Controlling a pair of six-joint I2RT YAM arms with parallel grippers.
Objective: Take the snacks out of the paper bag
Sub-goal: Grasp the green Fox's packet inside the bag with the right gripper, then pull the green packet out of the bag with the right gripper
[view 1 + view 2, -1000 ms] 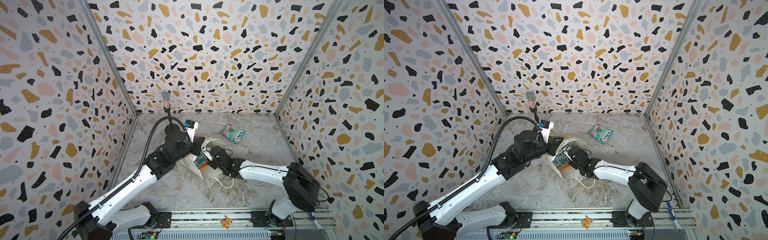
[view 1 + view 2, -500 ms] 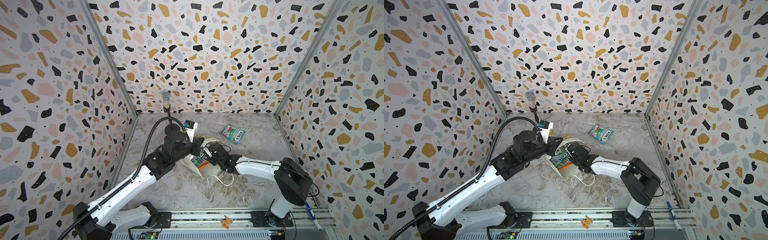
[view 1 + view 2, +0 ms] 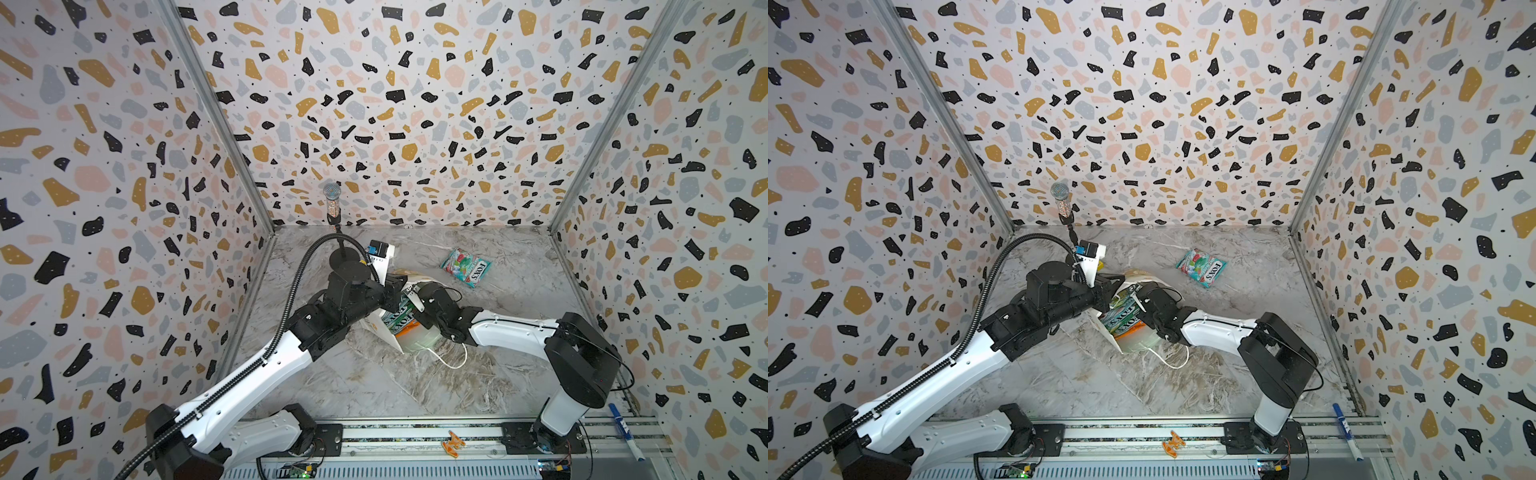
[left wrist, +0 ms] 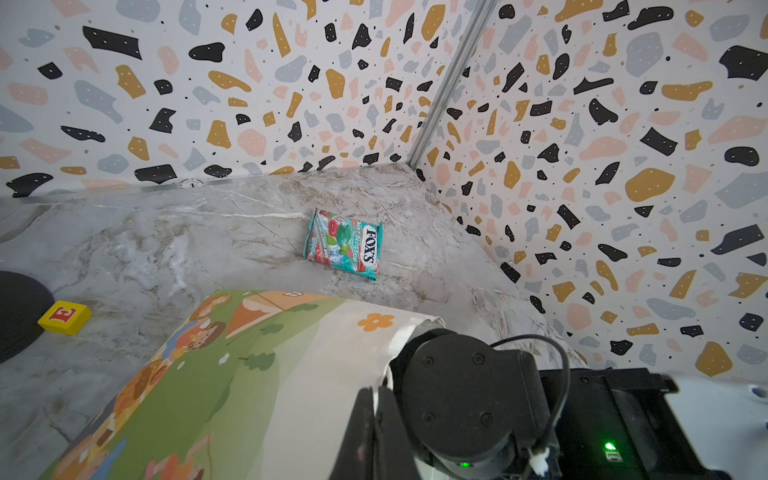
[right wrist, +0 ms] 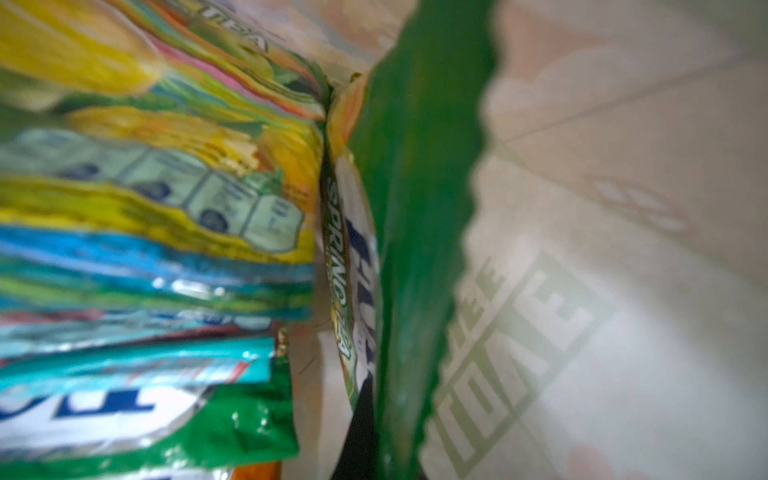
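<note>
The white paper bag (image 3: 415, 338) (image 3: 1133, 343) lies on its side mid-table, its mouth held open. My left gripper (image 3: 397, 286) (image 3: 1106, 291) (image 4: 376, 392) is shut on the bag's upper rim (image 4: 249, 374). Several snacks (image 3: 399, 318) (image 3: 1121, 320) are stacked inside the mouth. My right gripper (image 3: 413, 299) (image 3: 1136, 301) (image 5: 376, 440) reaches into the bag and is shut on the crimped edge of a green snack packet (image 5: 415, 208). Teal, yellow and green packets (image 5: 166, 208) are stacked beside it. One teal snack packet (image 3: 465, 266) (image 3: 1200, 267) (image 4: 344, 243) lies flat on the table behind the bag.
A microphone on a round black stand (image 3: 332, 203) stands at the back left, with a small yellow cube (image 4: 64, 318) near its base. The bag's white cord handle (image 3: 449, 361) trails on the marble top. A blue marker (image 3: 621, 428) and an orange clip (image 3: 453, 442) lie by the front rail.
My right gripper has pushed further into the bag's mouth and closed on the green packet. The left gripper holds the rim as before.
</note>
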